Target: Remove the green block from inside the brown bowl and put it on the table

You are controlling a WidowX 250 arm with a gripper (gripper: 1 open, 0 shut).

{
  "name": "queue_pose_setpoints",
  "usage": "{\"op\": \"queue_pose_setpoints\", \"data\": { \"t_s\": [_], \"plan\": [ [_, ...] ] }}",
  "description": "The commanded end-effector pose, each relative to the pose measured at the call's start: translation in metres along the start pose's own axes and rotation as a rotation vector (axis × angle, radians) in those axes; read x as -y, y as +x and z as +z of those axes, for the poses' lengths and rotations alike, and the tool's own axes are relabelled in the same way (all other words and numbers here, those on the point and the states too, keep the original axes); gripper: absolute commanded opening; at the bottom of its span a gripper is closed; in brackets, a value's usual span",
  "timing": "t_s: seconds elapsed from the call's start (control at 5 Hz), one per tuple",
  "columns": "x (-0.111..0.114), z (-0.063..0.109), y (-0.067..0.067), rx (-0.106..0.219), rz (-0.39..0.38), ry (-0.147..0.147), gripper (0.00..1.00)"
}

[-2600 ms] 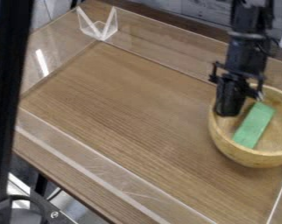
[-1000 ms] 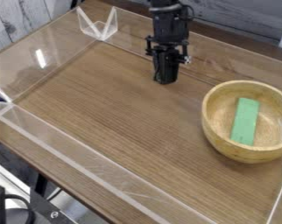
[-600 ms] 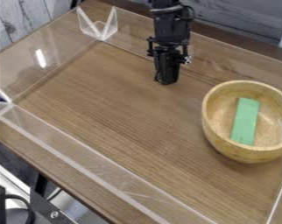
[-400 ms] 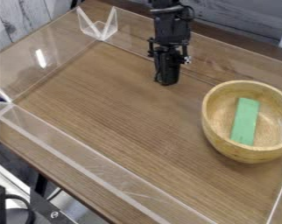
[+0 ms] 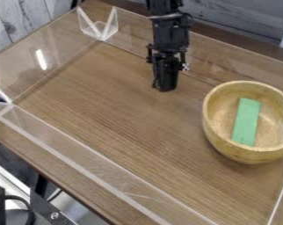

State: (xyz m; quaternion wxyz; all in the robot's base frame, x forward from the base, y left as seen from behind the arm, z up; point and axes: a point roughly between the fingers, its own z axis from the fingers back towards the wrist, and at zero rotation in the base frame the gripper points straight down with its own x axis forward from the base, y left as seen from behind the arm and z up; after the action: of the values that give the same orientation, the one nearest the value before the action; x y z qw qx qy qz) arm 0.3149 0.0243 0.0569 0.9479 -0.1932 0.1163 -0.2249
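Block (image 5: 246, 121) lay flat inside the bowl (image 5: 249, 122), its long side running roughly up and down the view, and the claw (image 5: 166, 87) hung well apart from it, over the surface (image 5: 106, 109). The claw was clenched with nothing visible in its grip. The step in hand looked to be the approach, with the pick and the placing both undone. The next move seemed to call for travel across to the bowl, opening above the block, then coming down inside the thick rim to pinch it across its narrow sides. No brand, label or writing could be read anywhere in view.
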Motion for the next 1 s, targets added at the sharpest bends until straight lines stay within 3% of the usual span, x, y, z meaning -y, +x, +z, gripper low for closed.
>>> {"op": "queue_pose_setpoints", "data": {
  "t_s": [0.0,0.2,0.4,0.6,0.8],
  "plan": [
    [0.01,0.039,-0.012,0.124,0.02,0.104,0.0],
    [-0.006,0.056,-0.033,0.154,0.043,0.088,0.0],
    [-0.041,0.057,-0.066,0.175,0.098,0.054,0.0],
    [-0.065,0.064,-0.089,0.208,0.174,0.056,0.0],
    [-0.08,0.064,-0.098,0.222,0.219,0.062,0.0]
  ]
}}
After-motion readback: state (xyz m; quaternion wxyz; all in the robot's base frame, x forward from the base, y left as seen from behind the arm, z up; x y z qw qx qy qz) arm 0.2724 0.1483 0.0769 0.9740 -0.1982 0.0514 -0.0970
